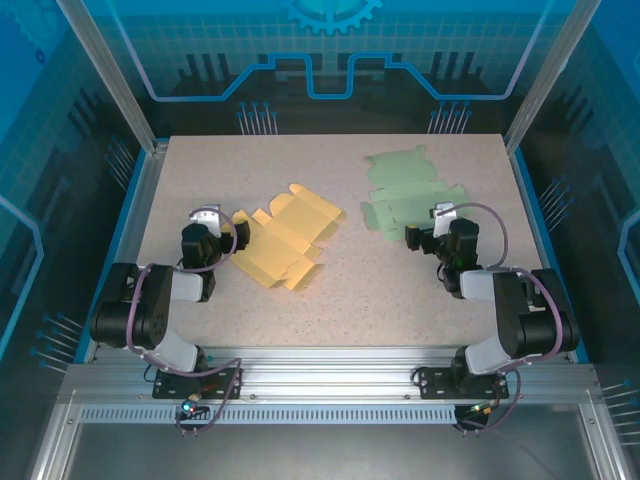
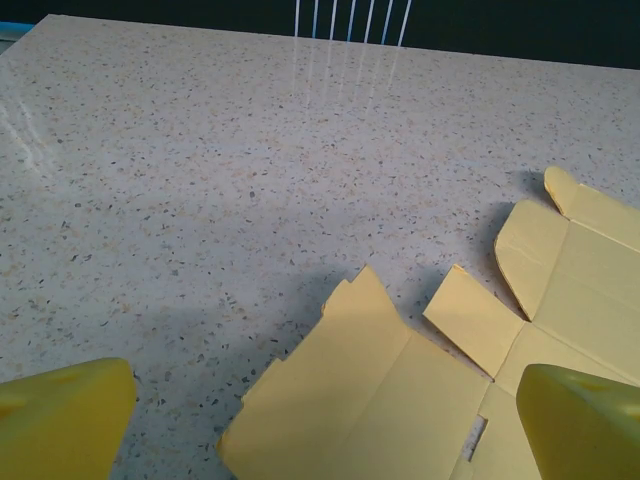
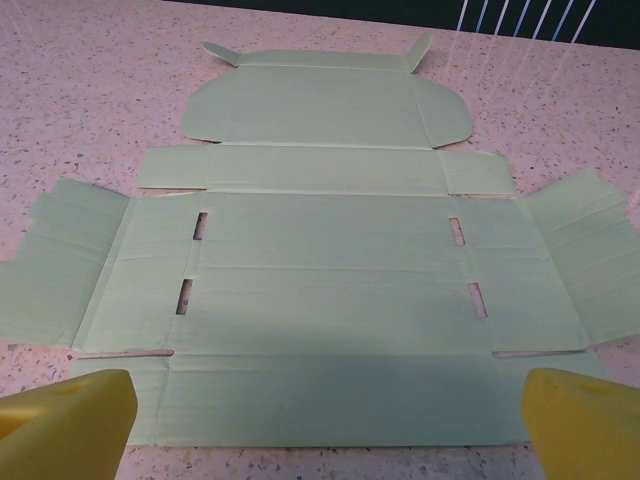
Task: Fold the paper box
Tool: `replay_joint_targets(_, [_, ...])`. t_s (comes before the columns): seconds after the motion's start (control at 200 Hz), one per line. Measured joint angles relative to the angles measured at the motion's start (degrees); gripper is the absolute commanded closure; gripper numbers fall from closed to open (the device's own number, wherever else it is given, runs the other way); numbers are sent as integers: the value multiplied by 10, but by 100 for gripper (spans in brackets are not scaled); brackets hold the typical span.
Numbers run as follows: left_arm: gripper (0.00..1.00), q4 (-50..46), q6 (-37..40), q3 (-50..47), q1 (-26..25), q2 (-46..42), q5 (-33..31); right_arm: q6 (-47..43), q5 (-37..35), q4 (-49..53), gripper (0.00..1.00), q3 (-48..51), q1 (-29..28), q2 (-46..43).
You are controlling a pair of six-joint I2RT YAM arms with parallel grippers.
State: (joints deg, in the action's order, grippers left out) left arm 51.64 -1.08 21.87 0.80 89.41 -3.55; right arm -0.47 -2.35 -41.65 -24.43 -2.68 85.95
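Two unfolded paper box blanks lie flat on the speckled table. The yellow paper box (image 1: 285, 238) sits left of centre, just right of my left gripper (image 1: 220, 226). In the left wrist view the yellow paper box (image 2: 400, 395) spreads under and ahead of the open left gripper (image 2: 325, 430), whose yellow fingertips (image 2: 60, 415) stand wide apart with nothing held. The green paper box (image 1: 408, 195) lies right of centre, its near edge at my right gripper (image 1: 430, 228). In the right wrist view the green paper box (image 3: 320, 270) shows flat, with the open right gripper (image 3: 325, 425) above its near edge.
The table (image 1: 340, 300) is bounded by blue side rails and metal posts (image 1: 110, 70) at the back corners. Bare tabletop (image 2: 200, 150) stretches left of and beyond the yellow sheet. Both arm bases sit at the near edge.
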Motion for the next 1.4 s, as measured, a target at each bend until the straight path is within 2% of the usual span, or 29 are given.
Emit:
replay_joint_targets(0.905, [1, -3, -1, -1, -1, -6, -9, 0, 3, 17, 0, -7, 0, 0])
replay_joint_targets(1.031, [1, -26, -1, -2, -1, -46, -17, 0, 0, 58, 0, -28, 0, -8])
replay_joint_targets(1.176, [1, -80, -5, -2, -1, -134, -29, 8, -17, 115, 0, -49, 0, -54])
replay_joint_targets(1.291, [1, -136, -44, 10, -2, -212, -33, 27, -41, 162, 0, -56, 0, -113])
replay_joint_targets(1.401, [1, -224, -108, 67, -9, -259, -33, 53, -64, 223, 0, -76, 0, -165])
